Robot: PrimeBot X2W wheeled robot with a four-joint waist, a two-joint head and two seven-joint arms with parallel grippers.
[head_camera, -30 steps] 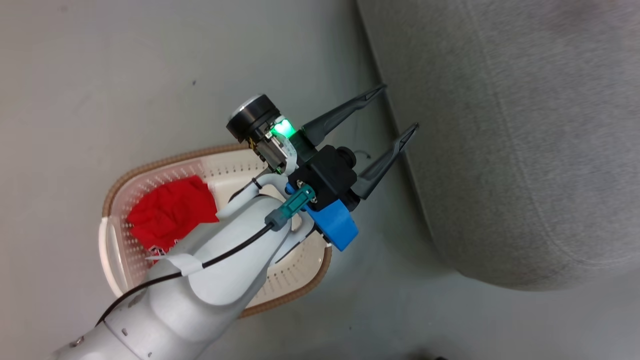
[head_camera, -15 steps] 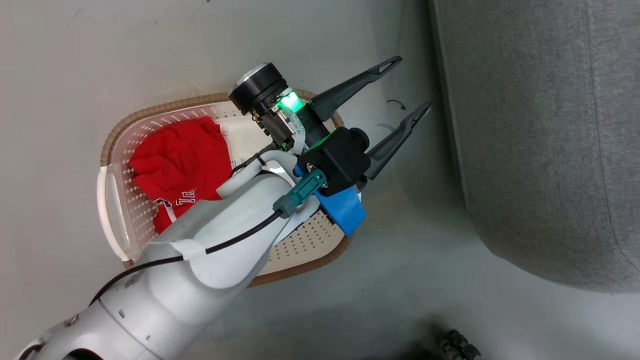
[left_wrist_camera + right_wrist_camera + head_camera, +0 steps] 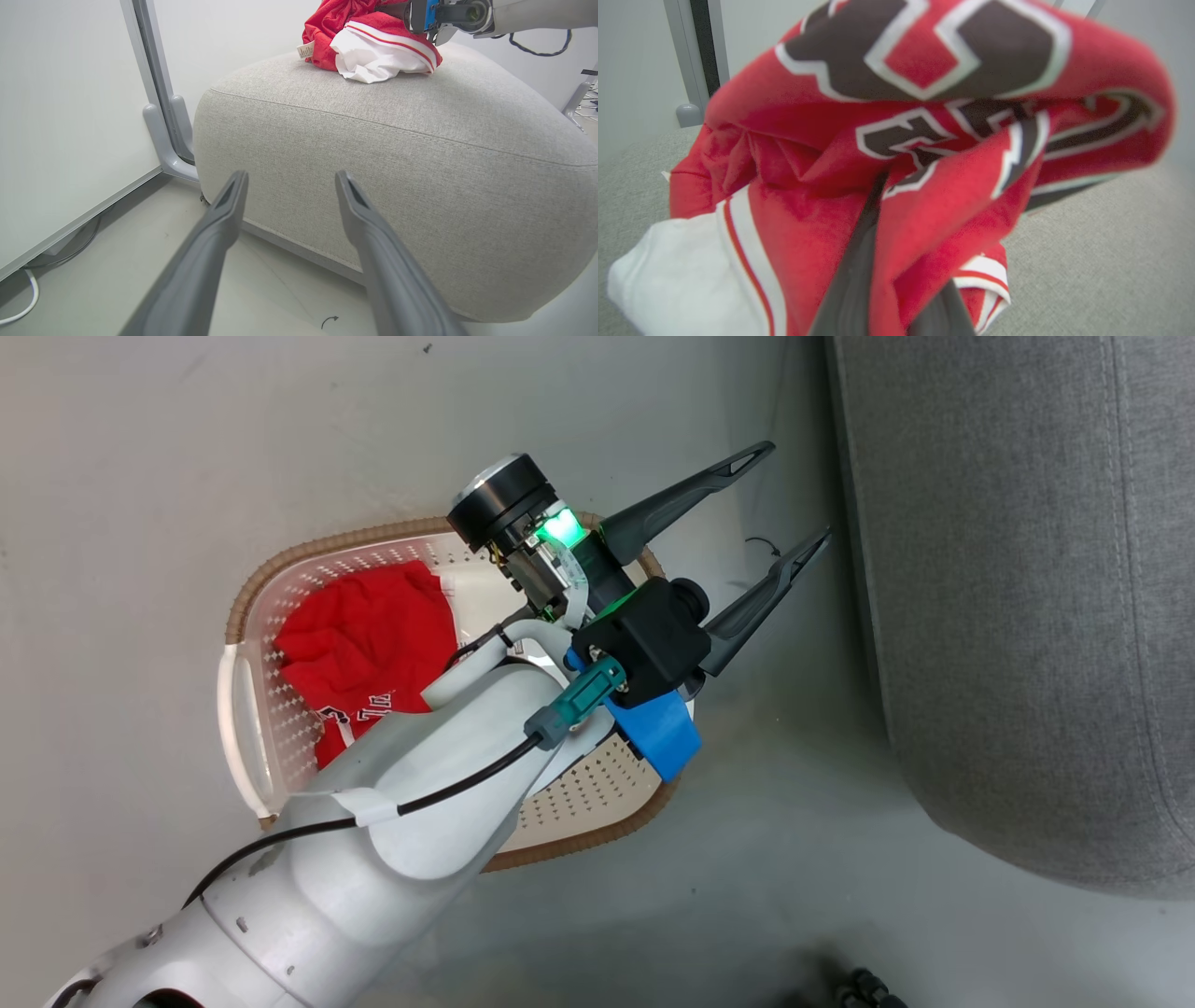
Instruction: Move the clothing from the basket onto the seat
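Right wrist view: our red jersey sits mid-frame on the grey seat, and our right gripper pinches it tight. That one is nearly done. The other red shirt lies in the basket, left of centre in the head view. Our left gripper gapes, holding nothing. The jersey's black numbers are too folded to read.

Head view: left arm covers the lower-right half of the basket and the bottom of the red garment in it, whose lettering is half hidden and too small to read; seat is cut by top and right edges. Right wrist view: jersey is blurred against the lens, burying the tips of the right gripper, with its numbers cut by the top edge. Dark lumps at the head view's bottom edge: cannot tell what.
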